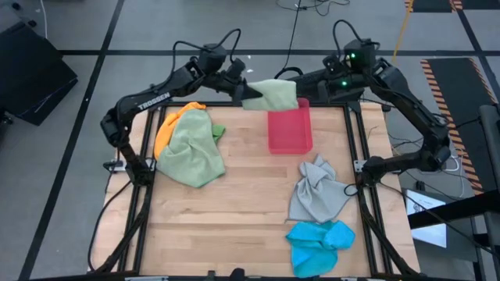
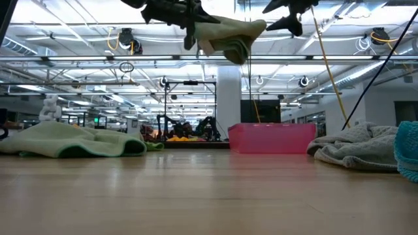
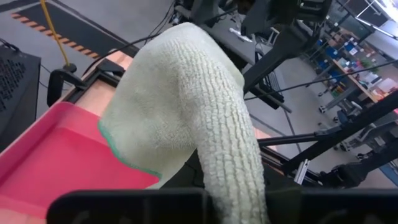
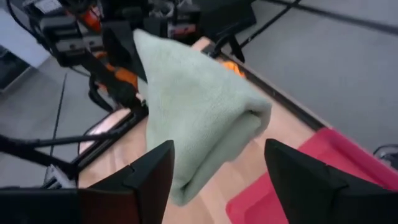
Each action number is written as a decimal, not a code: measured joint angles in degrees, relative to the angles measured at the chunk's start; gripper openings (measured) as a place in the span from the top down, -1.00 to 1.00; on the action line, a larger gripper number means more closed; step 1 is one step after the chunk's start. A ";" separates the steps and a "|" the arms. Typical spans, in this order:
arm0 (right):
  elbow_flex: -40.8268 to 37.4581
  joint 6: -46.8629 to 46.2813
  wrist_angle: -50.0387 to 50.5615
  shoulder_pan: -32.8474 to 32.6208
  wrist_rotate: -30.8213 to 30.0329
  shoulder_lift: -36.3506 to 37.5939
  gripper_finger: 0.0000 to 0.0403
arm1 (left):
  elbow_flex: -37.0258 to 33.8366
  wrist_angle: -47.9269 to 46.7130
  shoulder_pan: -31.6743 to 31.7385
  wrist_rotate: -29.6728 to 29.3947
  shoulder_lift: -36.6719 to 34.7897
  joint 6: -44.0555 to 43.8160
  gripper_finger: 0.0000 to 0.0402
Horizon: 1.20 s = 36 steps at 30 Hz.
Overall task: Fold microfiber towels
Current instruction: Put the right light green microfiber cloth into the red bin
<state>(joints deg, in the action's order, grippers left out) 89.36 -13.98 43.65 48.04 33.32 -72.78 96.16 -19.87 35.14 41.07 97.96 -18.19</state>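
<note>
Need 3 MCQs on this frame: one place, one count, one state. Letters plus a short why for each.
1. Where is the folded sage towel?
A. Flat on the table
B. Held in the air over the tray's far end
C. Under the grey towel

2. How many towels lie on the table's right half?
A. Two
B. None
C. Four

3. How does the right tool stand?
A. Shut on the tray
B. Shut on the blue towel
C. Open, fingers apart of the sage towel

Answers:
1 B: the low view shows it hanging from the left tool, well above the pink tray.
2 A: the grey towel and blue towel lie there.
3 C: in the right wrist view its fingers stand wide on either side of the towel with gaps showing.
</note>
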 joint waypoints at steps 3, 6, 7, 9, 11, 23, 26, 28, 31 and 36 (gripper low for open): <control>0.00 -1.17 -1.47 -1.80 -2.21 -0.03 -0.36 | 0.00 -0.07 -0.04 -0.27 -0.49 -0.30 0.91; -0.02 -1.39 -3.48 -4.34 -5.03 -0.05 -0.51 | 0.00 -0.03 -0.07 -0.53 -0.64 -0.62 0.93; -0.02 -1.36 -4.47 -5.18 -5.02 -0.05 -0.55 | 0.00 -0.04 -0.07 -0.55 -0.64 -0.84 0.93; -0.02 -1.29 -6.72 -6.81 -5.06 0.12 -0.58 | 0.00 -0.10 -0.07 -0.65 -0.64 -1.04 0.92; -0.02 -0.98 -8.71 -8.18 -6.34 0.32 -0.57 | 0.00 -0.07 -0.07 -0.96 -0.64 -1.04 0.91; -3.45 -4.38 -10.80 -7.93 -8.96 0.67 -0.71 | 0.00 0.91 -0.69 -2.09 -0.62 -1.88 0.90; -6.10 -4.52 -13.32 -6.23 -7.79 0.51 -0.79 | 0.00 0.93 -1.23 -1.40 -0.86 -1.73 0.92; -7.19 -4.69 -15.03 -4.99 -6.94 0.56 -0.83 | 0.00 0.95 -1.76 -0.55 -0.95 -1.20 0.93; -9.72 -5.24 -19.24 -2.34 -3.07 0.84 -0.84 | 0.00 1.30 -2.79 -0.26 -0.95 -0.97 0.92; -18.47 -14.28 -33.42 2.07 8.85 0.69 -0.84 | 0.02 3.89 -4.35 -0.12 -0.95 0.48 0.90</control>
<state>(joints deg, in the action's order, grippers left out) 70.89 -28.26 10.23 50.11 42.17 -72.10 96.18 -15.98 30.78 40.94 97.01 -17.71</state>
